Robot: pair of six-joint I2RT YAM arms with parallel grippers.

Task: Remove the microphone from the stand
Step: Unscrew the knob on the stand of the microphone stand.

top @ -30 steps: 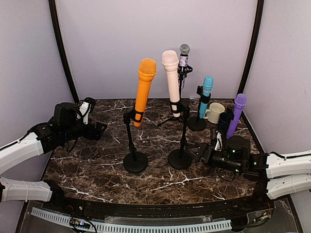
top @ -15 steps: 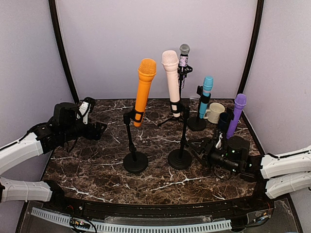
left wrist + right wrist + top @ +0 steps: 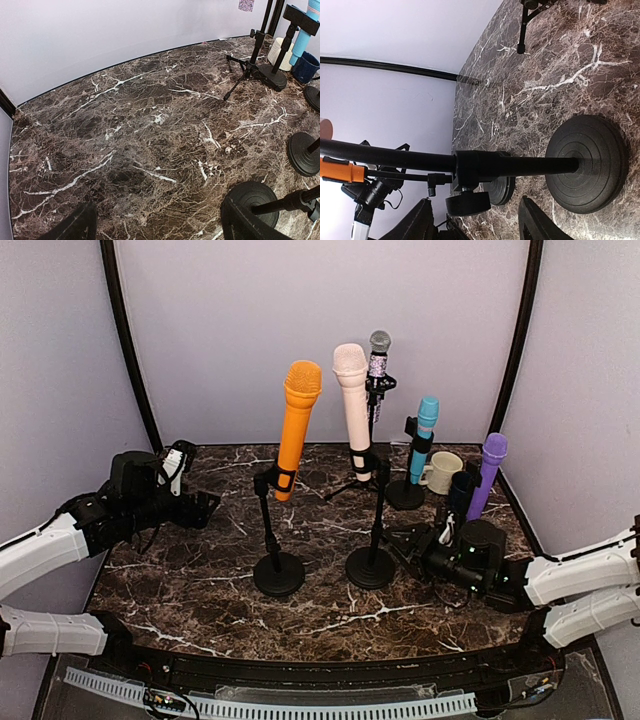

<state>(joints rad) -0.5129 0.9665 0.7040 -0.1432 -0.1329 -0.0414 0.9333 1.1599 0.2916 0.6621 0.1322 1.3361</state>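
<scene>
Right gripper (image 3: pixel 404 548) has edged a little leftward toward the centre stand (image 3: pixel 378 505) since a second ago, and its forearm sits higher at the right edge of the view; the left gripper (image 3: pixel 200 508) has not shifted. The pink mic (image 3: pixel 353 410) stands near-upright in the clip atop that stand, mid-table. From above, the right gripper's dark fingers blur into the stand's dark base (image 3: pixel 371 567), so contact cannot be judged there. The wrist view shows both fingers spread wide with nothing between them, the pole and base just ahead, and the mic cropped to a sliver at the left edge. The left gripper is likewise spread and empty, well off to the left above the table (image 3: pixel 190 585). The orange mic (image 3: pixel 297 425) on its own stand is just left of the pink one. The purple mic (image 3: pixel 487 472) has its foot hidden behind the right arm. Open marble runs from both bases to the near edge.
</scene>
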